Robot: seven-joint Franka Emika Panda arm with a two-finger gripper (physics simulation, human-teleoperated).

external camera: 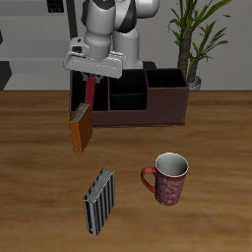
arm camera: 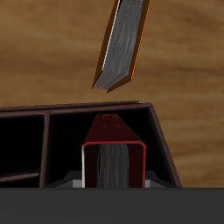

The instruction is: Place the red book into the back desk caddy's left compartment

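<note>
We see the gripper (external camera: 92, 81) hanging over one end of the back desk caddy (external camera: 148, 103), its fingers pinching the red book (external camera: 92, 94) by the upper part. The book hangs upright, clear of the table (external camera: 39, 187), its lower part going down behind the caddy's rim at the end section.

From the wrist view, the red book (arm camera: 112, 153) sits directly below the camera, pale page edges facing us between the dark red covers. It lies over the left compartment (arm camera: 70, 144), the dark section at the caddy's (arm camera: 156, 131) end, bounded by a brown divider on one side and the outer wall on the other. We cannot tell whether the book's lower edge touches the compartment floor.

The orange-brown book (external camera: 81, 130) stands upright on the table just in front of that same caddy end, close to it; in the wrist view it (arm camera: 122, 44) appears tilted, on the wood beyond the caddy wall.

Nearer the table's front edge lie a grey-black striped book (external camera: 98, 202) and a red patterned mug (external camera: 167, 179), well apart from the caddy. A potted plant (external camera: 195, 44) stands behind the caddy's far end.
</note>
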